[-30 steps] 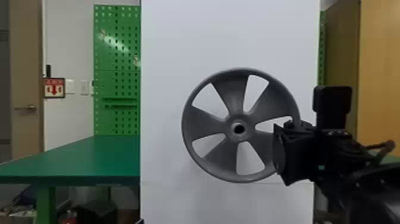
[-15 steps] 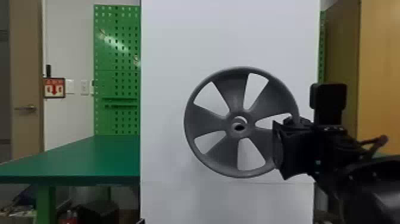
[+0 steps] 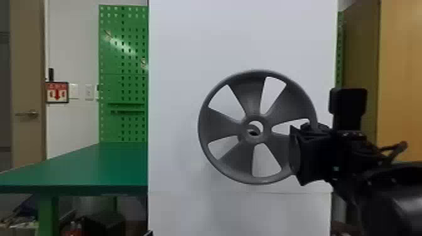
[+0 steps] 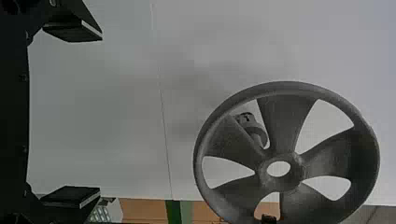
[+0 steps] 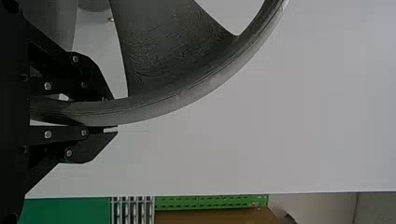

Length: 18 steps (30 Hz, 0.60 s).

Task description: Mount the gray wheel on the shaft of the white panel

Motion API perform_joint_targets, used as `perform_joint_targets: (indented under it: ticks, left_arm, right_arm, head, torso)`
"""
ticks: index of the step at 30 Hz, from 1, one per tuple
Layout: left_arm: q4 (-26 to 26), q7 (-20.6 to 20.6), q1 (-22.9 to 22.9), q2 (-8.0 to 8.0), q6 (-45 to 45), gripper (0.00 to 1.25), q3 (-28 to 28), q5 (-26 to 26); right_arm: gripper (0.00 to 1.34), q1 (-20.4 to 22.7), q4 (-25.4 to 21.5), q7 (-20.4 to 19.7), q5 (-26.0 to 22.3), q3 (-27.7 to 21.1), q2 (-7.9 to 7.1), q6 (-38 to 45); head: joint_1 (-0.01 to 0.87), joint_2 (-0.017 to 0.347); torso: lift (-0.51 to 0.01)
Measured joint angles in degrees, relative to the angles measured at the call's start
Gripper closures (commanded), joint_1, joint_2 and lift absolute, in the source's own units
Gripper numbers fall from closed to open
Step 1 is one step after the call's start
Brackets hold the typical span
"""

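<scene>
Squarely ahead of you stands the tall, flat white panel (image 3: pixel 175 94), a thin seam crossing its lower part. To its left you have the green flat-topped table (image 3: pixel 94 169), with the green perforated metal pegboard (image 3: pixel 122 62) upright behind it. Your task's wheel, the gray five-spoked round one (image 3: pixel 219 122), is upright in front of the panel, right of the panel's middle.

You have its rim in the black two-fingered right gripper (image 3: pixel 300 153), at the wheel's right side in the head view. Your right wrist view shows the fingers closed down on the rim — one on each side of it, with the rim running between them. Your black left gripper (image 4: pixel 101 114) has its two flat fingers spread wide apart, with nothing held between them.

Smallest of all, the gray cylindrical shaft (image 4: pixel 247 120) shows to you in the left wrist view through an opening between two spokes, apart from the hub's hole in that line of sight. In the head view you see something gray and dark low in that hole — you cannot tell how well it lines up.
</scene>
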Motion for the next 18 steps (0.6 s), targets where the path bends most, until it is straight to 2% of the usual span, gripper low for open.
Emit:
perform_joint_targets:
  ticks: [18]
  left_arm:
    - [0.0,0.01,0.03,0.0,-0.01,0.12,0.11,0.0]
  right_arm:
    - [1.18,-1.02,4.63,0.09,-2.22,-0.44,-0.01,-1.79]
  head:
    - [0.038,0.04]
  torso:
    - [-0.487]
